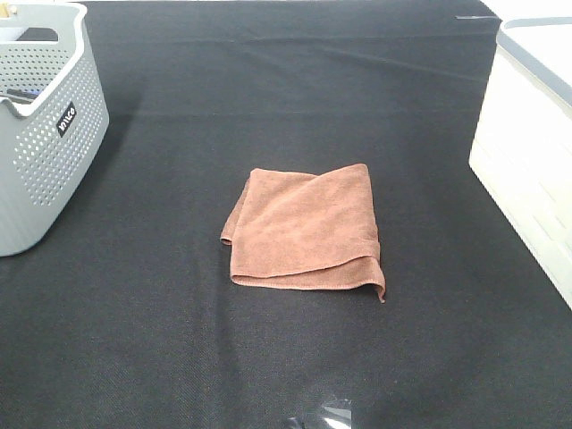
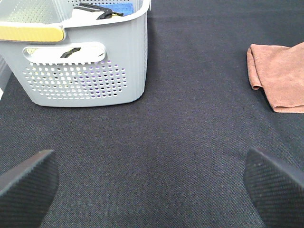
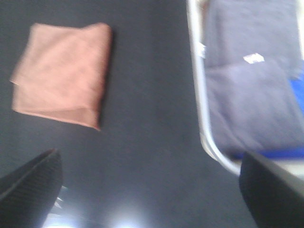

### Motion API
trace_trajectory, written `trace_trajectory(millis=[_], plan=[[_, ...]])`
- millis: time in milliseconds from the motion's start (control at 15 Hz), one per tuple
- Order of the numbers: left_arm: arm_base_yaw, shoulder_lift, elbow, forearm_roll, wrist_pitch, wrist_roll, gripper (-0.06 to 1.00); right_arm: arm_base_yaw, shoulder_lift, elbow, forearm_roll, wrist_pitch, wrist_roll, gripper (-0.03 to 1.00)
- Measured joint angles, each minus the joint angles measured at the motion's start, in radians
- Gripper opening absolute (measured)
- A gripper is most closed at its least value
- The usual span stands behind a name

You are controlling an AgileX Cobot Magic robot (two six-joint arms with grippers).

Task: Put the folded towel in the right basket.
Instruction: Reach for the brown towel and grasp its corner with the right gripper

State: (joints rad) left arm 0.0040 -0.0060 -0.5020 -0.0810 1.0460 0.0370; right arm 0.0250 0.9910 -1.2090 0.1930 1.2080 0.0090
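While the towel [image 1: 306,228] lies flat on the surface [image 1: 179,340], we want the spread right gripper [image 3: 151,189] straddling all its layers.

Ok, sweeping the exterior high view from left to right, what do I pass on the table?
grey perforated basket → folded salmon-brown towel → white basket, cut off by the right edge of the view.
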Motion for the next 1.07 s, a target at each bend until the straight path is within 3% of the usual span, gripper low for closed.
trace_trajectory(millis=[267, 400, 467, 533, 667, 867, 1067], plan=[[0.0, 0.0, 0.0, 0.0, 0.0, 0.0, 0.99, 0.016, 0.274, -0.173, 0.244, 0.009, -0.061, 0.97], [0.0, 0.0, 0.0, 0.0, 0.0, 0.0, 0.99, 0.127, 0.424, -0.236, 0.331, -0.05, -0.092, 0.97], [0.0, 0.0, 0.0, 0.0, 0.0, 0.0, 0.99, 0.191, 0.504, -0.28, 0.338, -0.082, -0.095, 0.97], [0.0, 0.0, 0.0, 0.0, 0.0, 0.0, 0.99, 0.191, 0.504, -0.28, 0.338, -0.082, -0.095, 0.97], [0.0, 0.0, 0.0, 0.0, 0.0, 0.0, 0.99, 0.297, 0.73, -0.419, 0.357, -0.099, -0.105, 0.97], [0.0, 0.0, 0.0, 0.0, 0.0, 0.0, 0.99, 0.302, 0.936, -0.502, 0.372, -0.071, -0.106, 0.97], [0.0, 0.0, 0.0, 0.0, 0.0, 0.0, 0.99, 0.302, 1.062, -0.503, 0.292, -0.059, -0.105, 0.97]])
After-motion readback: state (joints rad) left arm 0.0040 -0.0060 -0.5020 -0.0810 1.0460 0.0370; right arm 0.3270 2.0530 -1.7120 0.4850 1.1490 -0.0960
